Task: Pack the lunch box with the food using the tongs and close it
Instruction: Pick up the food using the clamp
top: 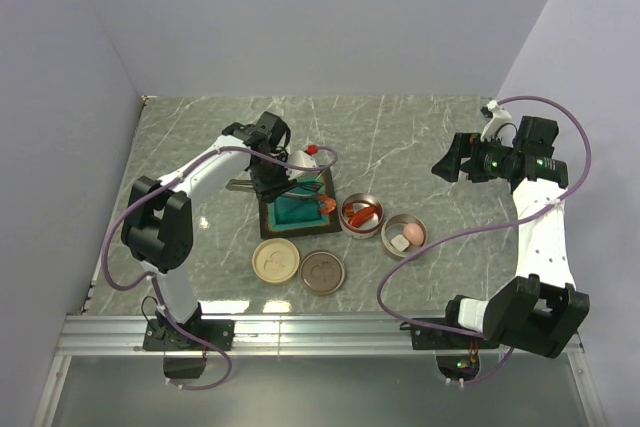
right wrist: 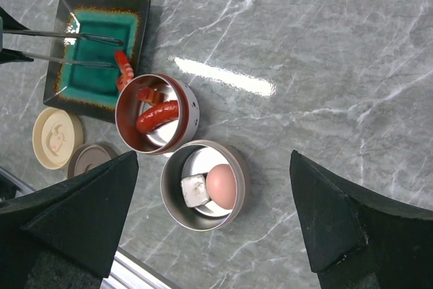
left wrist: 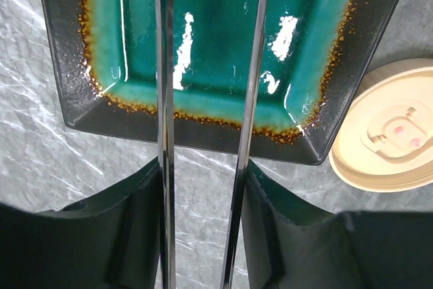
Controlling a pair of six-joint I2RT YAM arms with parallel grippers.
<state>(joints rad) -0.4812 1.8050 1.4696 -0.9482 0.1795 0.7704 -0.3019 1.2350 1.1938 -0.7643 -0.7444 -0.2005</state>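
Observation:
My left gripper is shut on the silver tongs, one finger pressed against the outside of each arm. The tongs reach out over the teal tray. Their tips are at a red-orange shrimp on the tray's rim; I cannot tell whether they pinch it. One round lunch box tin, red inside, holds a sausage. The grey tin beside it holds a pink egg and a white cube. My right gripper hangs open high above the bare marble to the right of the tins, holding nothing.
A cream round lid and a brown round lid lie flat on the marble table in front of the tray. The metal rail of the table's near edge runs below them. Walls stand at the left and back.

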